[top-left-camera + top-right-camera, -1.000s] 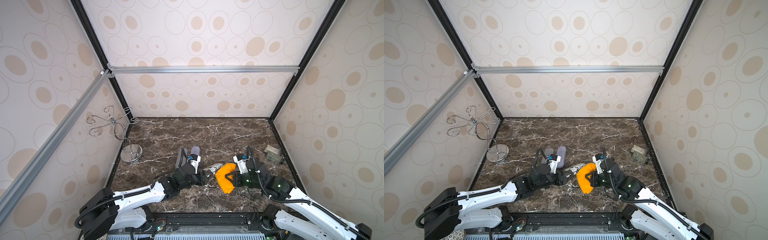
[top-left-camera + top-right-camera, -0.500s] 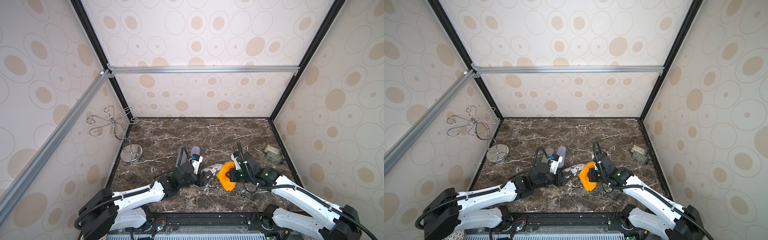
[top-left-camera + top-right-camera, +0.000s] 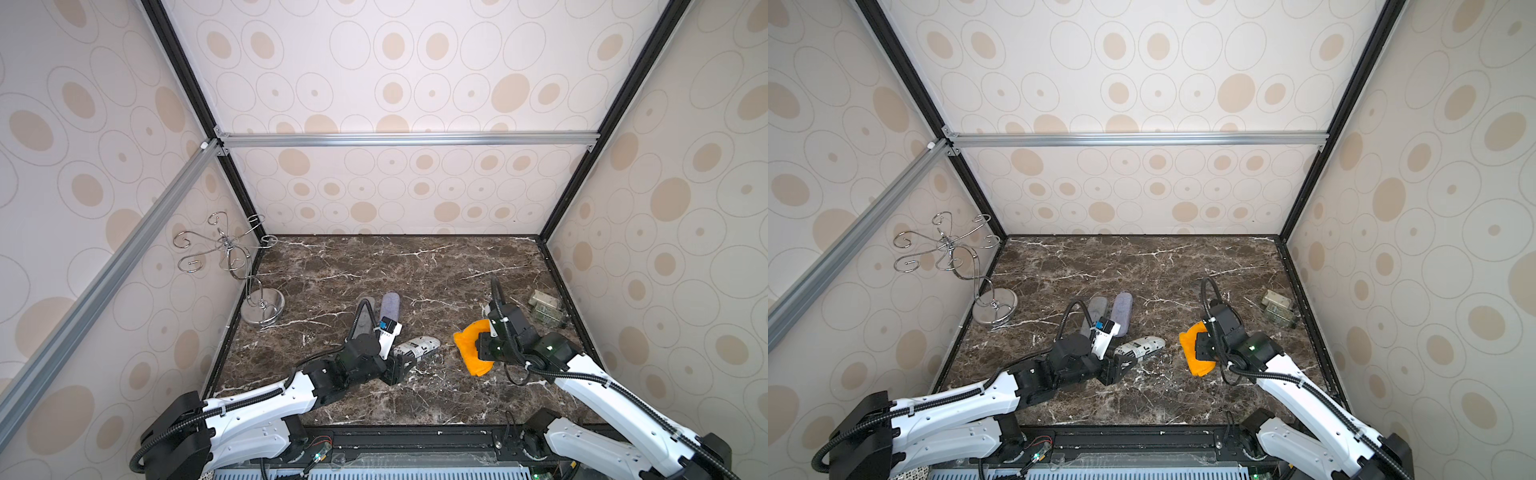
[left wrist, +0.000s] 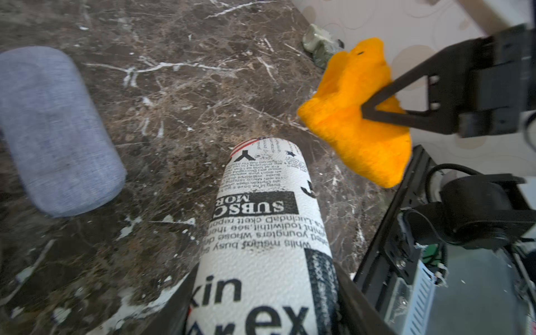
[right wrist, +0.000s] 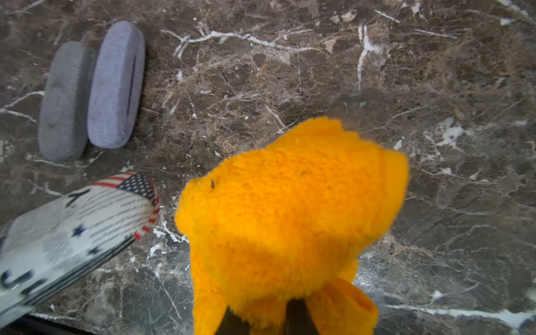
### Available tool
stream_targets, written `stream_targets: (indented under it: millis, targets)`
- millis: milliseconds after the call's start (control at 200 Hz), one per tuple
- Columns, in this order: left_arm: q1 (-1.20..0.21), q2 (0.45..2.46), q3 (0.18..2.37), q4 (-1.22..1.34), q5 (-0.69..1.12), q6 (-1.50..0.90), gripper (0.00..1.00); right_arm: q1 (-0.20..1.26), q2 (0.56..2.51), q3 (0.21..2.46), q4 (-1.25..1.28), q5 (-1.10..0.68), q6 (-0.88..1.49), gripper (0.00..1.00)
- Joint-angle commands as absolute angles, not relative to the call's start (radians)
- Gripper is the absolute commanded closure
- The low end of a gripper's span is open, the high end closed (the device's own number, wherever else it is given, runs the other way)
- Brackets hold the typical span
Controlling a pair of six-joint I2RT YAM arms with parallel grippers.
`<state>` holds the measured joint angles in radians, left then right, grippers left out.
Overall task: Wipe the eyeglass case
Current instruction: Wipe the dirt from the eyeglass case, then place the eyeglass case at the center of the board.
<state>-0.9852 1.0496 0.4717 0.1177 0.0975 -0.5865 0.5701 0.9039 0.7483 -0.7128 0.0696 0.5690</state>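
Near the front edge of the desk (image 3: 395, 266): the eyeglass case (image 3: 417, 348), white with newspaper print, lies between the two arms, one end clamped and the other pointing toward the right arm.
Left fingers (image 4: 358, 304): pinching the near end of the case from both sides. It looks a firm hold, and the left wrist view shows the case running straight out from between them.
Case height: whether its free end rests on the marble or hangs just above it, I cannot tell.
Right fingers (image 5: 297, 317): pressed together on a bunched orange cloth (image 3: 471, 353), which bulges out ahead of them in a fat wad.
Gap: cloth and case are near but apart, with bare marble showing between the flag-printed tip and the wad.
Step in hand: drawing cloth away from case, I'd say. Both are gripped, but the cloth has just come off the case.
Next move: the right arm has to carry the wad back onto the top of the case and draw it along the length while the left arm holds steady. Light pressure, I reckon, or the case may twist in that pinch.
Farther back: a grey fabric case (image 5: 62, 101) and a bluish fabric case (image 5: 116, 84) lie side by side, clear of the path.
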Motion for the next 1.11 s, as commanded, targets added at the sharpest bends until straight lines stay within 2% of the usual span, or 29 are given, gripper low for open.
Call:
stream_targets:
  millis: [0,425,670,1100]
  targets:
    - [-1.008,1.020,0.428,0.160,0.002,-0.624,0.57,0.570,0.871,0.713,-0.702,-0.061,0.512,1.00]
    - [-1.173,1.097,0.334,0.314,-0.263,-0.554,0.49,0.584,0.836,0.648,-0.601,-0.213,0.472,1.00]
    - [-1.231,1.156,0.324,0.332,-0.353,-0.556,0.36,0.595,0.811,0.626,-0.592,-0.206,0.497,1.00]
    - [-1.258,1.181,0.289,0.288,-0.336,-0.666,0.19,0.595,0.795,0.595,-0.607,-0.164,0.541,1.00]
